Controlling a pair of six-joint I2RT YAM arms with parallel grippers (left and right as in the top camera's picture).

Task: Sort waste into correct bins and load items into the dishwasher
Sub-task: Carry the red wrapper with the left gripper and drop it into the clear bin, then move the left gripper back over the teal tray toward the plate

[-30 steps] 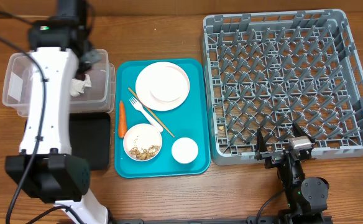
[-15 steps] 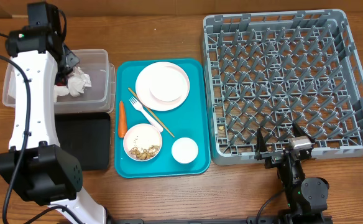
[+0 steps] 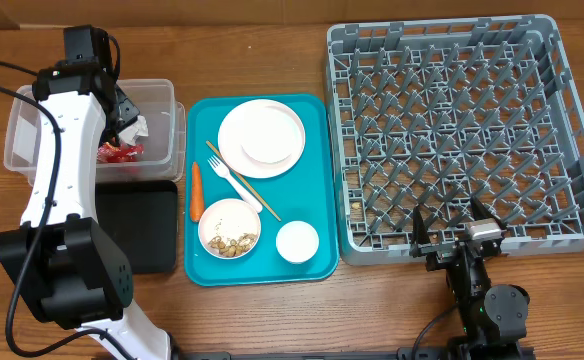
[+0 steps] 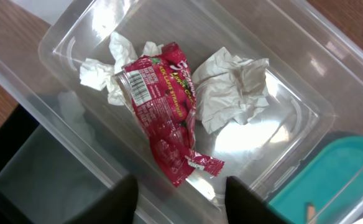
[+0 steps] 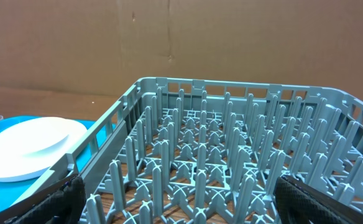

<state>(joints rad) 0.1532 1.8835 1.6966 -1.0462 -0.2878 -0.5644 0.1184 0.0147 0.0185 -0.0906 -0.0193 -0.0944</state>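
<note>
My left gripper (image 3: 122,108) hangs open over the clear tub (image 3: 177,120), jaws apart with nothing between them (image 4: 184,208). The red snack wrapper (image 4: 163,109) lies loose on the tub floor beside two crumpled white paper wads (image 4: 234,87), and shows red from overhead (image 3: 122,152). On the teal tray (image 3: 312,180) are a plate (image 3: 262,137), a fork (image 3: 234,182), a chopstick (image 3: 262,200), a carrot (image 3: 196,190), a bowl of scraps (image 3: 229,228) and a small cup (image 3: 297,241). My right gripper (image 3: 450,228) stands wide open at the front edge of the grey dish rack (image 3: 452,130), empty (image 5: 194,202).
A shallow black tray (image 3: 147,230) sits in front of the clear tub, partly under my left arm. In the right wrist view the rack's upright pegs (image 5: 219,162) fill the view, with the plate (image 5: 26,146) at the left. A brown wall backs the table.
My left gripper has opened above the tub and the red wrapper now lies inside it. The left arm shifted slightly over the tub. The right arm has not moved.
</note>
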